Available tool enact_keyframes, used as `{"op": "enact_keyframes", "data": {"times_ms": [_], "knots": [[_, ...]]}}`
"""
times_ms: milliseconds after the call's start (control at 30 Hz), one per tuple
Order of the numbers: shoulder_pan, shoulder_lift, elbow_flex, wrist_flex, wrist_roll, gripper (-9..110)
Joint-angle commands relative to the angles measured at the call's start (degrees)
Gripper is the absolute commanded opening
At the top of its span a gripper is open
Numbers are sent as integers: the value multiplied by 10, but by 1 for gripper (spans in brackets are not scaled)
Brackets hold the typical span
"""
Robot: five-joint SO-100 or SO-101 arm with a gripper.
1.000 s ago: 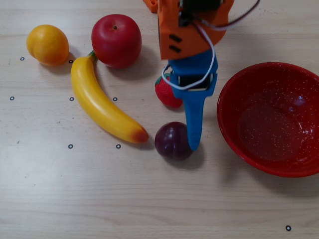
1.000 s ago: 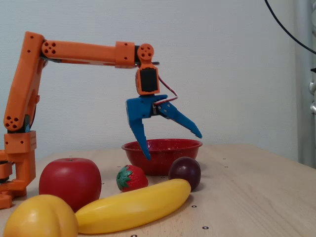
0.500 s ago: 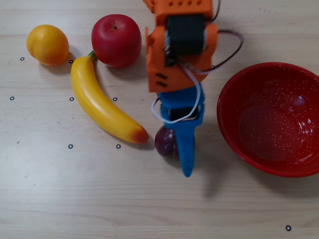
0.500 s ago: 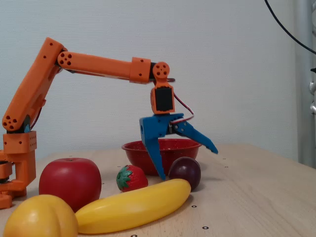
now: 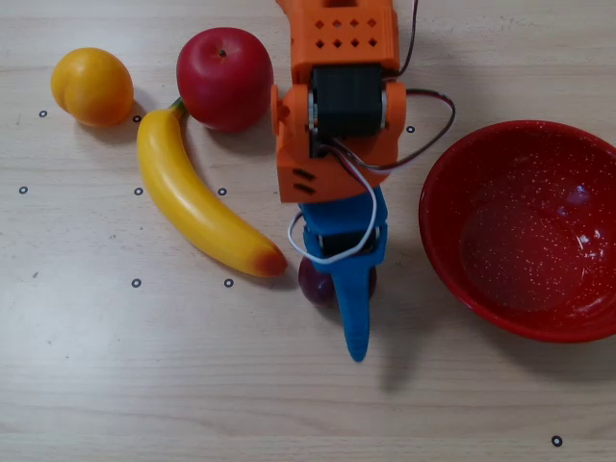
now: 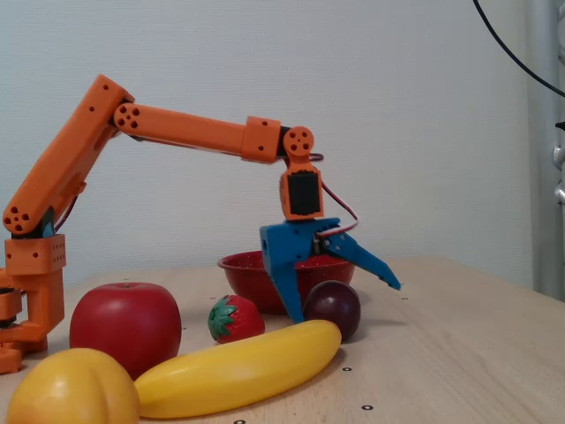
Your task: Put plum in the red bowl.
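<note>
Compared with half a second earlier, the orange arm [image 6: 194,132] has reached farther out and lower, so that in the overhead view it now hides the strawberry and most of the plum [image 5: 315,282]; the fruits and bowl have not moved. The blue pincer [image 6: 346,302] stands wide apart astride the plum [image 6: 333,308] in the fixed view: one finger points down to the surface [image 6: 459,353] at the plum's 9 o'clock side, apparently just beside it, while the other juts out above and past its 3 o'clock side. Contact cannot be confirmed, and nothing is clamped. In the overhead view the plum rests on the surface just off the yellow banana's [image 5: 197,202] tip, with the red bowl [image 5: 525,229] at its 3 o'clock, apart from it. The strawberry [image 6: 235,319] lies at the plum's 9 o'clock in the fixed view.
</note>
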Motion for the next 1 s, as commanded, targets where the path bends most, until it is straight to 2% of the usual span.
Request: {"op": "enact_keyframes", "data": {"times_ms": [0,967], "knots": [[4,28,-54,-14,7,54],[18,24,-61,30,-27,51]]}}
